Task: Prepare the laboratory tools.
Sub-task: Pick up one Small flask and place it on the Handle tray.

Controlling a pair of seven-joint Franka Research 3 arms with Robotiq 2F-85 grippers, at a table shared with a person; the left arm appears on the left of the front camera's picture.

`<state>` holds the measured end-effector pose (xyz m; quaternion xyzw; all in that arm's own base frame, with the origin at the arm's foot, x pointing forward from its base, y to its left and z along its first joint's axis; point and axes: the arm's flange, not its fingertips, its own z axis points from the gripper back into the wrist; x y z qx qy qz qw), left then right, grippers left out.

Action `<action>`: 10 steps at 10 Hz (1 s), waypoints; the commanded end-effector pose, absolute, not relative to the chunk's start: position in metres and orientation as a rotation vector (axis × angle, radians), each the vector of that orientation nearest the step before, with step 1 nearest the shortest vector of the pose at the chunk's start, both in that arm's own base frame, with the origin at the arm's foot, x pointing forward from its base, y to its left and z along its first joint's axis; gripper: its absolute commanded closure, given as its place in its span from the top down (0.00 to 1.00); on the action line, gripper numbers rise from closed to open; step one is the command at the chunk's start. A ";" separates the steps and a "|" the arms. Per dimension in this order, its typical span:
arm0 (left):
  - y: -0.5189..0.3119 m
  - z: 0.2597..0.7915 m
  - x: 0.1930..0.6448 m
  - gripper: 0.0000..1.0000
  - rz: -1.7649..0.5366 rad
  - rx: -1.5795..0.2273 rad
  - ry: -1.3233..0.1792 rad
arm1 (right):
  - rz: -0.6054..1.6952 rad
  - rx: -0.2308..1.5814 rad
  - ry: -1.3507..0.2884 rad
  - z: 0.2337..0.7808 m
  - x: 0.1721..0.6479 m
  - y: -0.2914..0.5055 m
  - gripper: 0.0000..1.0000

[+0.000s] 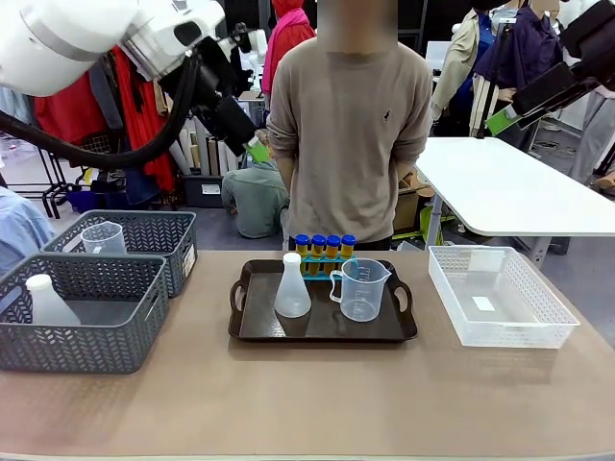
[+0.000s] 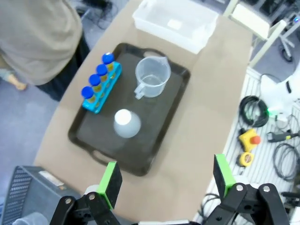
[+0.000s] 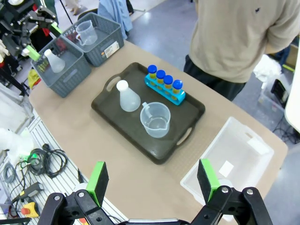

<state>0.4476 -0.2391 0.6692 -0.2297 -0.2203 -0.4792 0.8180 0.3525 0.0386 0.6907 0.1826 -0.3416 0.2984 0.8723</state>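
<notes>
**Both arms up high, nothing held**

Nearest the robot's side it's bare table, then the dark tray [image 1: 252, 331] in the middle. On it the frosted flask [image 1: 292, 286] stands at front left and the clear beaker [image 1: 361, 289] at front right, close together but not touching. Behind them sits the blue rack [image 2: 102, 89] with four amber tubes [image 1: 325, 248], right at the tray's far edge, in front of the person [image 1: 351, 115].

The left gripper [image 2: 166, 180] and right gripper [image 3: 153, 180] both hang well above the table, jaws spread wide, empty.

My guess at the step: draw the left arm back up and away from the tray, leaving the tools where they stand.

Orientation: flask, beaker and tubes all stand upright, long axes vertical. The rack's long axis runs along the tray's far edge. In the front view the beaker's handle faces the flask.
</notes>
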 end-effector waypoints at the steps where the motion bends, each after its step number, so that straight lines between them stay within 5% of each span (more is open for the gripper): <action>1: -0.208 0.683 0.435 1.00 -1.023 -0.546 -0.516 | 0.631 0.399 -0.720 0.691 0.353 0.039 1.00; 3: -0.174 0.706 0.427 1.00 -1.002 -0.563 -0.630 | 0.631 0.399 -0.720 0.691 0.353 0.039 1.00; 10: -0.158 0.713 0.413 1.00 -1.155 -0.576 -0.680 | 0.631 0.399 -0.720 0.691 0.353 0.039 1.00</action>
